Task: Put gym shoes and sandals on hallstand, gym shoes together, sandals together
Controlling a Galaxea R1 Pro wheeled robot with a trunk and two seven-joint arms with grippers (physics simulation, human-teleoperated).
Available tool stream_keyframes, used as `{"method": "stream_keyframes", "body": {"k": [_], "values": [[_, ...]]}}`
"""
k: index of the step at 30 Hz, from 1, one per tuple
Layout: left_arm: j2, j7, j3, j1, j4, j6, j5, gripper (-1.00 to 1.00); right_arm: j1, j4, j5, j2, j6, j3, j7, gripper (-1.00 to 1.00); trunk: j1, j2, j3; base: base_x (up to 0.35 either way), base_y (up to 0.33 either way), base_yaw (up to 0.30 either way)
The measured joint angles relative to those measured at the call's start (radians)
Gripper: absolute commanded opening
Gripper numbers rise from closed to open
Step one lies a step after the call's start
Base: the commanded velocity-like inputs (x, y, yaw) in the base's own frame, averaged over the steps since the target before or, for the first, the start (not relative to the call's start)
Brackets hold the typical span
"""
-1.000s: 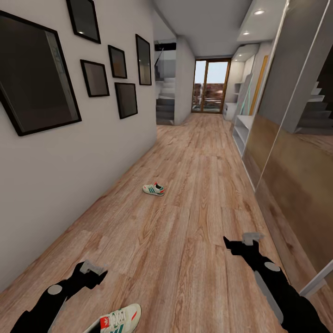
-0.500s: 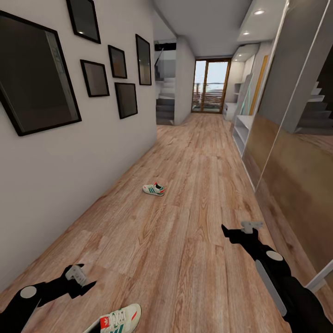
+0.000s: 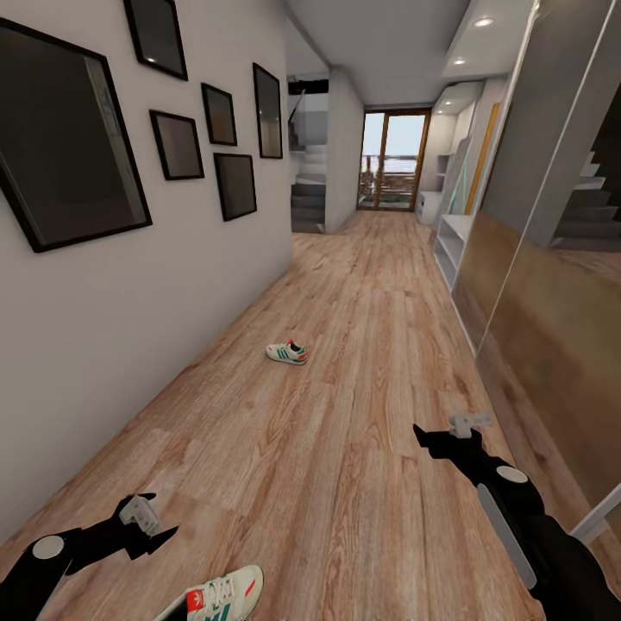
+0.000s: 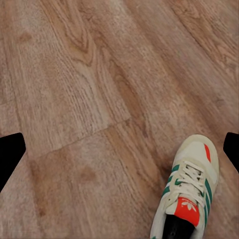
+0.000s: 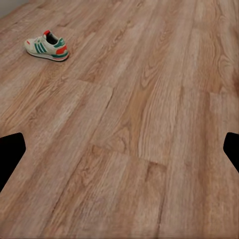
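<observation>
Two gym shoes on corridor floor (image 3: pixel 362 345); wide bare planks betw. picture wall (image 3: pixel 155 293) and right cabinets. Near gym shoe (image 3: pixel 220 595) at head view's bottom edge, just beside left gripper (image 3: pixel 155 522), untouched, fingers spread apart. Right gripper (image 3: pixel 444 429) also spread, holds nothing. Far gym shoe (image 3: pixel 286 352) mid-corridor, well ahead.

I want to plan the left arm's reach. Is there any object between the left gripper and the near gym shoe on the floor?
Nothing visible stands between them. The left gripper, jaws open, hangs over bare corridor floor, and the near gym shoe lies just beside it, by the head view's lower edge. The left wrist view shows plain planks up to the shoe.
</observation>
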Motion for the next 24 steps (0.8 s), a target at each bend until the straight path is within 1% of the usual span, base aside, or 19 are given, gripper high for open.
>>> {"method": "stream_keyframes", "body": {"k": [10,15,24], "values": [[-0.002,-0.001,0.0,0.0,-0.001,-0.004,0.002,1.0,0.0,0.0,0.0,-0.003,0.005,-0.002,0.0,1.0,0.038,-0.07,-0.031,0.0,0.0,0.0],[-0.004,0.001,-0.001,0.0,0.0,-0.011,0.002,1.0,0.0,0.0,0.0,-0.019,0.004,-0.003,0.0,1.0,0.058,-0.105,-0.047,0.0,0.0,0.0],[-0.004,0.0,-0.009,0.0,0.005,-0.017,-0.008,1.0,0.0,0.003,0.001,-0.028,0.005,-0.003,0.0,1.0,0.092,-0.168,-0.075,0.0,0.0,0.0]]}}
